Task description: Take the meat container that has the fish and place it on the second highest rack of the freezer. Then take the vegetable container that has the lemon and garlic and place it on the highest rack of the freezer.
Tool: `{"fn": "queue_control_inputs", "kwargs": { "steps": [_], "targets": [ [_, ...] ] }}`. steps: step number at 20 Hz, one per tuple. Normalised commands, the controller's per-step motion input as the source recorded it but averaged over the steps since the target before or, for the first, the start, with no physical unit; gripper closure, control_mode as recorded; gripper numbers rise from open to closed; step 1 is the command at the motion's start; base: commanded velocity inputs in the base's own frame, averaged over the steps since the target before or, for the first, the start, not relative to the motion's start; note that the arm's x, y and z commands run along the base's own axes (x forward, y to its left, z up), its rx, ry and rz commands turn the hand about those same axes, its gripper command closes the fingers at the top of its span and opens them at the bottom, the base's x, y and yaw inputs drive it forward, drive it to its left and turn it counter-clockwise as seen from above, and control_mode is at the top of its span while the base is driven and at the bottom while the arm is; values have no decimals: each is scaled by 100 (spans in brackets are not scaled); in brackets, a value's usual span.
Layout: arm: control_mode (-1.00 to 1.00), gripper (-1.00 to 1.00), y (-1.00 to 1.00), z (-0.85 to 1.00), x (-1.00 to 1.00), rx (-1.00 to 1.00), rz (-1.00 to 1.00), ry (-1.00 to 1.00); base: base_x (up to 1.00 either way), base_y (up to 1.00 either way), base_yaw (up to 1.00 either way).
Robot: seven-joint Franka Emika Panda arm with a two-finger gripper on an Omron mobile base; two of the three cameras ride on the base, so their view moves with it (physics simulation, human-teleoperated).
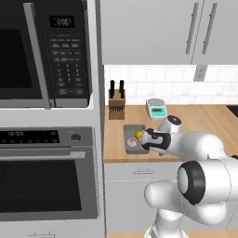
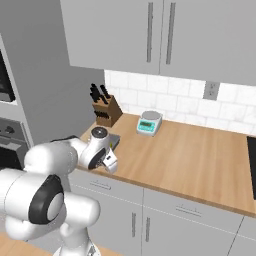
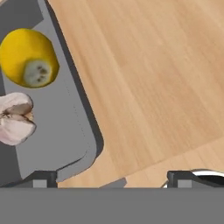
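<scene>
Shallow grey rectangular tray (image 3: 65,127) on the pale wooden countertop (image 3: 153,78), near its front edge, beside the tall grey oven column. In the tray: bright yellow rounded lemon (image 3: 29,57) and pale pinkish-white lumpy garlic bulb (image 3: 15,117), close together, apart. Two-finger dark-tipped gripper (image 3: 111,178) poised low over the tray's corner, jaws spread wide, one tip over the tray rim, the other over bare wood, nothing held. Behind, against the white tiled wall: wooden knife block (image 1: 116,108); small teal-faced kitchen scale (image 1: 155,109).
</scene>
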Motion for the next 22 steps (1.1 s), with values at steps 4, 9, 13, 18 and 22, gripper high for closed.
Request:
{"fn": "queue_control_inputs", "kwargs": {
  "steps": [4, 9, 13, 18, 22],
  "targets": [
    [-100, -100, 0, -6, 25, 0, 0, 1, 0, 0, 0],
    [-100, -100, 0, -18, 19, 0, 0, 0, 0, 0, 0],
    [-100, -100, 0, -26, 16, 0, 0, 0, 0, 0, 0],
    [-100, -100, 0, -23, 19, 0, 0, 0, 0, 0, 0],
    [-100, 100, 0, -20, 17, 0, 0, 0, 0, 0, 0]
  ]
}}
